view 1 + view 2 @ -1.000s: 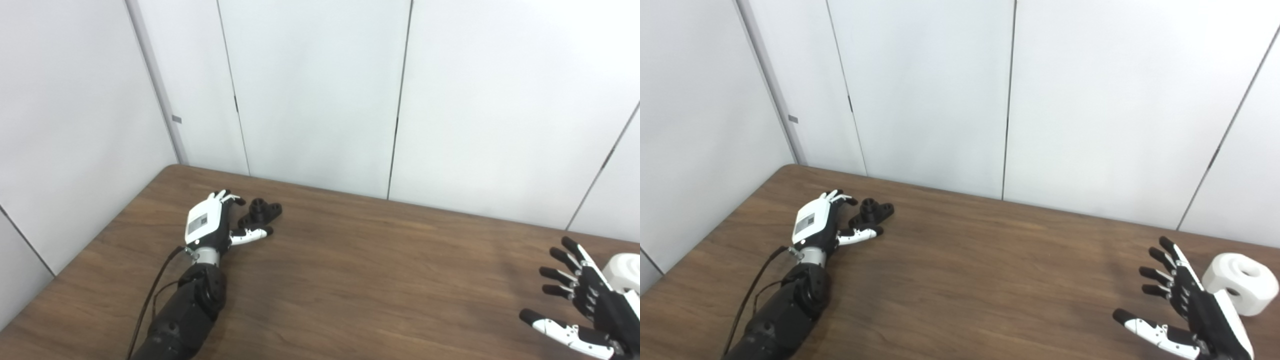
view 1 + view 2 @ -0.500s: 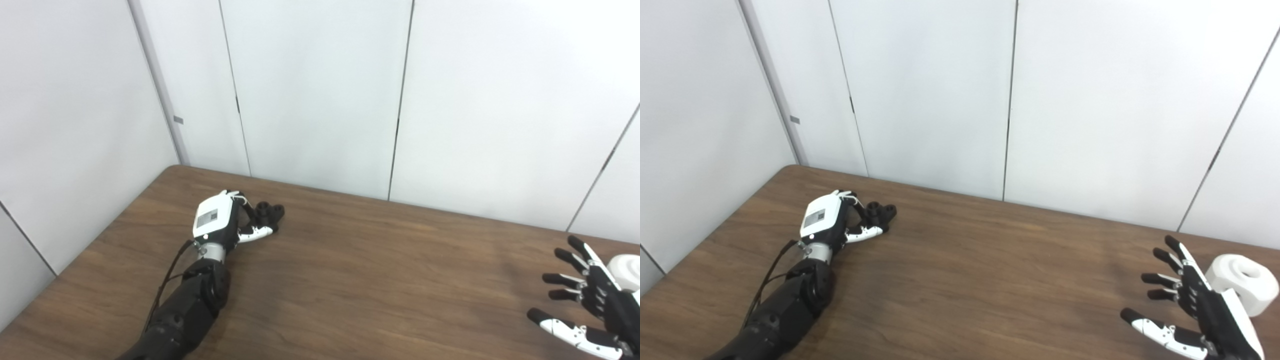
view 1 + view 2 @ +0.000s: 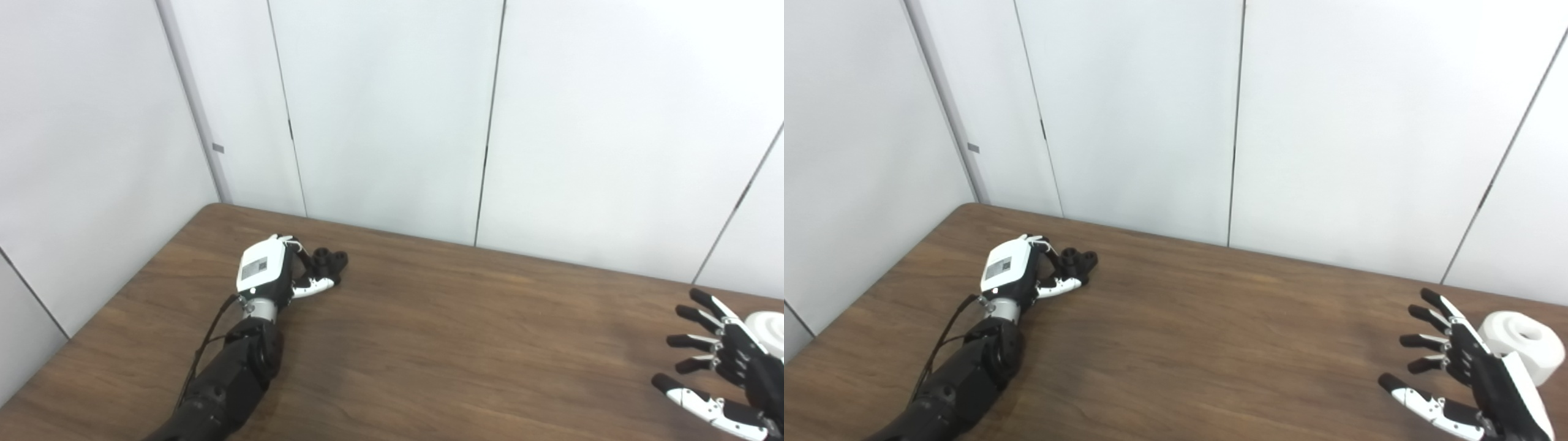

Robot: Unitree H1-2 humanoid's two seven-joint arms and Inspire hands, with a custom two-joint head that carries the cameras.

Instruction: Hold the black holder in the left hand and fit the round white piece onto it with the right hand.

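Left hand (image 3: pixel 1009 274) curled on black holder (image 3: pixel 1078 261); right hand (image 3: pixel 1464 373) spread empty, round white piece (image 3: pixel 1528 344) just behind.

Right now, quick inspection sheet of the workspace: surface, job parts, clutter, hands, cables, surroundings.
Surface: brown wooden table, bare apart from the job parts.
Job's things: black holder at far left on the table; round white piece at far right, lying on the table.
Clutter: nothing seen.
Hands: left hand has its fingers closed around the black holder, which is not lifted. Right hand is open with fingers spread, beside the white piece; contact cannot be told.
Cables: one dark cable along the left forearm.
Surroundings: plain white wall panels behind and left.
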